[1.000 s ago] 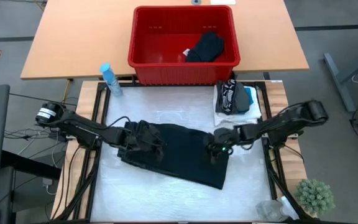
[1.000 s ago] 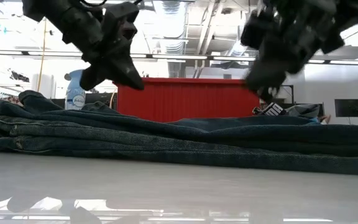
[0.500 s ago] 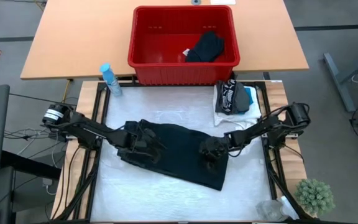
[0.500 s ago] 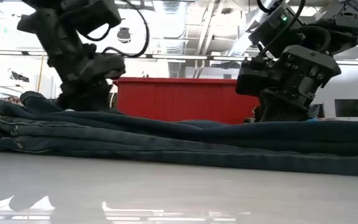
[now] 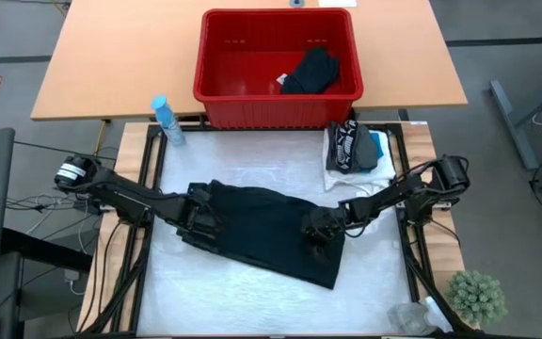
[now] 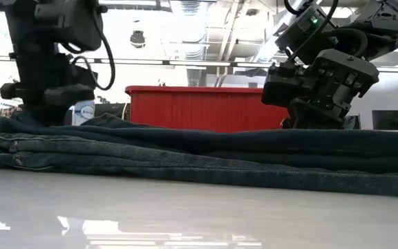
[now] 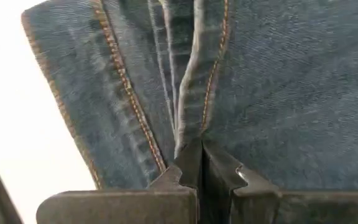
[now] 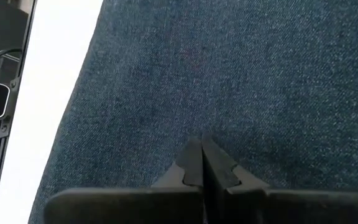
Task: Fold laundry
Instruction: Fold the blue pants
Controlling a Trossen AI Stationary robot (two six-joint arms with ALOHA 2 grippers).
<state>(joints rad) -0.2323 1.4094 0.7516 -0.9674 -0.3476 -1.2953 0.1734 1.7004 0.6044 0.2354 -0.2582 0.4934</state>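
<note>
A pair of long dark trousers [image 5: 271, 231], blue denim in the close views, lies folded flat across the middle of the white table [image 5: 252, 292]. In the low view the trousers [image 6: 185, 149] are a low stack of several layers. My left gripper [image 5: 199, 215] is shut and down on their left end. My right gripper [image 5: 316, 229] is shut and down on their right part. Folded garments [image 5: 354, 151], white, teal and black, sit stacked at the table's far right corner. Another black garment [image 5: 313, 71] lies in the red basket. My left gripper [image 7: 201, 149] presses its shut fingertips down on the top layer of the trousers beside an orange-stitched seam [image 7: 211, 93] near their left end. It comes from above, and the cloth lies flat on the table. My right gripper [image 8: 202, 144] presses its shut fingertips down from above on plain denim [image 8: 229, 93] near the trousers' right edge, which lies flat.
The red slotted basket [image 5: 216, 89] stands past the table's far edge on a wooden desk. A blue spray bottle [image 5: 166, 118] stands at the far left corner. A small plant [image 5: 478, 297] and a clear plastic thing [image 5: 410, 316] sit off the near right corner. Bare white table [image 5: 205, 301] shows near the trousers.
Both grippers came down from above the trousers onto the cloth. The right one then stayed put. The left one slid along the top layer toward the table's left edge, and the raised fold at the trousers' left end now lies flatter.
</note>
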